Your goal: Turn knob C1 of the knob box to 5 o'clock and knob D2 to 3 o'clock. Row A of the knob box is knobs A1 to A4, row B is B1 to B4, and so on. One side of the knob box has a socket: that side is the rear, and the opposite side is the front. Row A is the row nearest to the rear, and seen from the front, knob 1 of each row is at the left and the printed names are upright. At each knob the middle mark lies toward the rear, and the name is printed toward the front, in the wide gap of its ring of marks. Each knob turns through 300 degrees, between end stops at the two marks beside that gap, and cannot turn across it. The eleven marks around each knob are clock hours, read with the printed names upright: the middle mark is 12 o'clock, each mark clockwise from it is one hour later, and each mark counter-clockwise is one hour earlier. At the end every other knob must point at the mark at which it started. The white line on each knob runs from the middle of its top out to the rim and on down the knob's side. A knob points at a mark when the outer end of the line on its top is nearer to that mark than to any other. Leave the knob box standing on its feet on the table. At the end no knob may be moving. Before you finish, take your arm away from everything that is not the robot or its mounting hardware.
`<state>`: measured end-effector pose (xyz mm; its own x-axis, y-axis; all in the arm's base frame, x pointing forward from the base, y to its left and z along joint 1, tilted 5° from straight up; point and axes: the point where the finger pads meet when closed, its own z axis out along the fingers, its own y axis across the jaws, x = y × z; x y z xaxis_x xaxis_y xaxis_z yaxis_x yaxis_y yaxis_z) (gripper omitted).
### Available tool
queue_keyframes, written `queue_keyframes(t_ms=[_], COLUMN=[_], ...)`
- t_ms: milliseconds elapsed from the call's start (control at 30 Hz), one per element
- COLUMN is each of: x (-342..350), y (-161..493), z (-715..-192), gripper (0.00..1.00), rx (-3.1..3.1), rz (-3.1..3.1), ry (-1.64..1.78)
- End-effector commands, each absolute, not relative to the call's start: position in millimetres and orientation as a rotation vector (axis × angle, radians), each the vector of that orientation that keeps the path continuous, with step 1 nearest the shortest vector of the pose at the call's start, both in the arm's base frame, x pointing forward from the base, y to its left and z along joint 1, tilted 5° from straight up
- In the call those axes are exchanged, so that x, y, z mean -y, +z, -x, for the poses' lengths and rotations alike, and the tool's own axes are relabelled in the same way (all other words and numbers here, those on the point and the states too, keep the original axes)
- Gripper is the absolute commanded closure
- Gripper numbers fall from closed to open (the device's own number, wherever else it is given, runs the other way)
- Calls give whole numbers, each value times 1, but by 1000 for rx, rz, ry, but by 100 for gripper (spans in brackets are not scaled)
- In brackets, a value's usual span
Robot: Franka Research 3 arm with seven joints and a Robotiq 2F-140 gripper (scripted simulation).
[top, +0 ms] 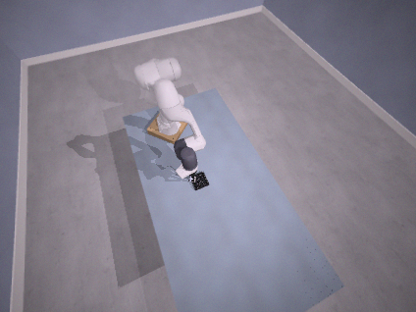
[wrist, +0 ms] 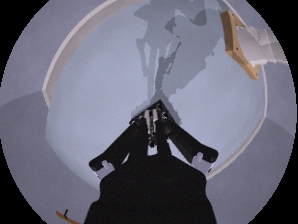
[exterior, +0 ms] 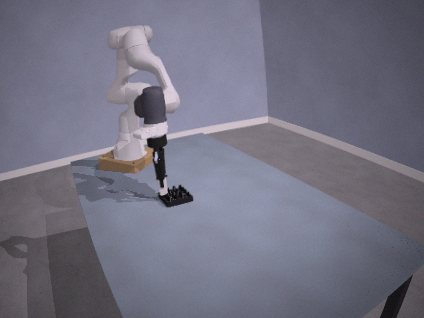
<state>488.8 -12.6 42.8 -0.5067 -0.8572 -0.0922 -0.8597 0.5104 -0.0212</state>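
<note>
The knob box [top: 200, 181] is a small black box with several knobs. It stands on the blue table top close in front of the robot, and it also shows in the exterior view [exterior: 176, 196]. My gripper [exterior: 163, 192] points straight down onto the box's near-left edge, also in the top view [top: 191, 178]. In the wrist view the fingertips are closed tight on a small knob with white marks. The black fingers hide most of the box. I cannot tell which knob it is or where its line points.
The robot's wooden base plate [top: 166, 130] sits just behind the box and shows in the wrist view at the upper right [wrist: 236, 43]. The blue table top [exterior: 250, 225] stretches far to the front and right.
</note>
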Motion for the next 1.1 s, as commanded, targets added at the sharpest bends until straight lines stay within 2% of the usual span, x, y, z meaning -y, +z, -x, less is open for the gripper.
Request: queue_keyframes(t_ms=[0, 1067], x=[13, 13], y=[43, 43], z=[-490, -490], gripper=[95, 95], rx=[-2768, -3002], rz=[1303, 620], ry=[32, 60])
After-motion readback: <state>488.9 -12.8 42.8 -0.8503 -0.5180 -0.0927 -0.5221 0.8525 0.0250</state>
